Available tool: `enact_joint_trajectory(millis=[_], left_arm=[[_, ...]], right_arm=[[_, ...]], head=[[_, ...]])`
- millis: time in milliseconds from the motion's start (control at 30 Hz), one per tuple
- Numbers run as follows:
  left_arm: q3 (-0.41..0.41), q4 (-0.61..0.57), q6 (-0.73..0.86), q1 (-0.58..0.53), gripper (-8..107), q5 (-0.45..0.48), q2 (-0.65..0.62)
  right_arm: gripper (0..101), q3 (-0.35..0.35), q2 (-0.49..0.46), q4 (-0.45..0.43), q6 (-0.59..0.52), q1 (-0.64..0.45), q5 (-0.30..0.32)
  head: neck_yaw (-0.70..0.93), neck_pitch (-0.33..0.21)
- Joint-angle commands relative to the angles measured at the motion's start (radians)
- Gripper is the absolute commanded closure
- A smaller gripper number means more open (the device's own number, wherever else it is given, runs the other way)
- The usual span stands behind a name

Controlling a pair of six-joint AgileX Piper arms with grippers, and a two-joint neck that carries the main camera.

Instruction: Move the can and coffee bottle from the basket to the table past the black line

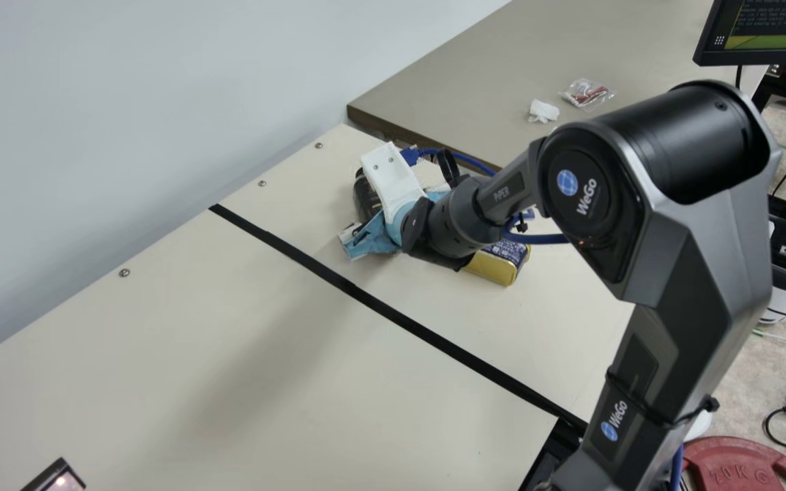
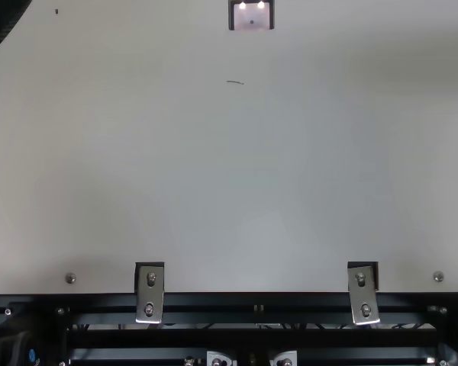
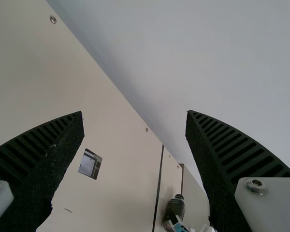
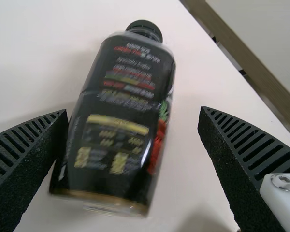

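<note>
Both the bottle point(image 4: 118, 113) and the can point(image 1: 495, 266) are on the table point(image 1: 475, 436), past the line point(image 1: 400, 316). The right gripper point(image 4: 133, 110) is spread wide around the bottle, gripping nothing; the left gripper point(image 3: 134, 113) is wide open and empty. Placing looks done, so back the right one straight off, fingers wide, lest the nearer finger roll the bottle.

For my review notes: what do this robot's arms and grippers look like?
The right arm is dark grey and black, with a black cylindrical joint, round blue logos, a blue cable and a thin black tie. By its gripper are a white plate and light-blue parts. That gripper and the left gripper each have two black ribbed fingers and white, screwed mounts.
</note>
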Motion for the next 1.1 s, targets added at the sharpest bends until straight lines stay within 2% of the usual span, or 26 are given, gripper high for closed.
enact_joint_trajectory(millis=[0, 267, 500, 767, 1067], left_arm=[[0.0, 0.0, 0.0, 0.0, 9, 0.0, 0.0], [0.0, 0.0, 0.0, 0.0, 9, 0.0, 0.0], [0.0, 0.0, 0.0, 0.0, 9, 0.0, 0.0], [0.0, 0.0, 0.0, 0.0, 9, 0.0, 0.0], [0.0, 0.0, 0.0, 0.0, 9, 0.0, 0.0]], right_arm=[[0, 0.004, -0.012, 0.006, -0.012, 0.004, -0.02], [0, 0.012, -0.083, 0.048, -0.058, 0.027, -0.046], [0, -0.004, -0.163, 0.1, -0.111, 0.059, -0.026], [0, -0.037, -0.251, 0.198, -0.205, 0.121, 0.066], [0, -0.053, -0.332, 0.373, -0.357, 0.182, 0.227]], head=[[-0.023, -0.024], [-0.023, -0.024], [-0.023, -0.024], [-0.023, -0.024], [-0.023, -0.024]])
